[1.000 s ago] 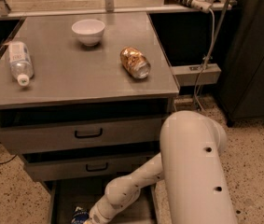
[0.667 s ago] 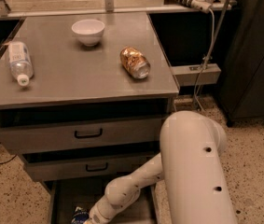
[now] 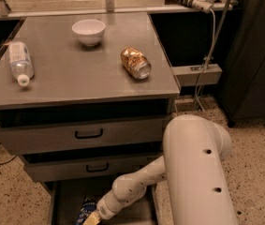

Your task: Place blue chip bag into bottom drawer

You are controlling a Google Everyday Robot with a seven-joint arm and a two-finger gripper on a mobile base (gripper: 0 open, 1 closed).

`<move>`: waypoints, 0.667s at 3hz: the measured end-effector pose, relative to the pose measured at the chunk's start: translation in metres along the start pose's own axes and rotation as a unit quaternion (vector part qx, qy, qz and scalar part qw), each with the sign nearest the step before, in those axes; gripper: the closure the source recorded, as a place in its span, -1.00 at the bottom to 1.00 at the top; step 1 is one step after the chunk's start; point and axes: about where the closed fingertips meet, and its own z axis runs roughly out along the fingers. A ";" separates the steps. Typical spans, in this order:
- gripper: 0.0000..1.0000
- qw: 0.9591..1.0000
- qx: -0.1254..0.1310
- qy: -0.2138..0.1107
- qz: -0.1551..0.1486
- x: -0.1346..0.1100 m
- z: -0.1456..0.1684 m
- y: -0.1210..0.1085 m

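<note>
The bottom drawer is pulled open under the cabinet and shows as a dark tray with thin side rails. The blue chip bag shows only partly, low in the drawer at the bottom edge of the camera view. My white arm reaches down from the right into the drawer. My gripper is right at the bag, touching or just beside it, and is partly cut off by the bottom edge of the view.
Two shut gray drawers with black handles sit above the open drawer. On the cabinet top lie a white bowl, a gold can on its side and a plastic bottle. A cable hangs at the right.
</note>
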 end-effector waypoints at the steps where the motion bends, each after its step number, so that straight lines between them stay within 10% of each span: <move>1: 1.00 1.000 0.009 0.001 0.013 0.000 0.004 -0.021; 2: 1.00 1.000 0.010 0.002 0.024 0.002 0.014 -0.037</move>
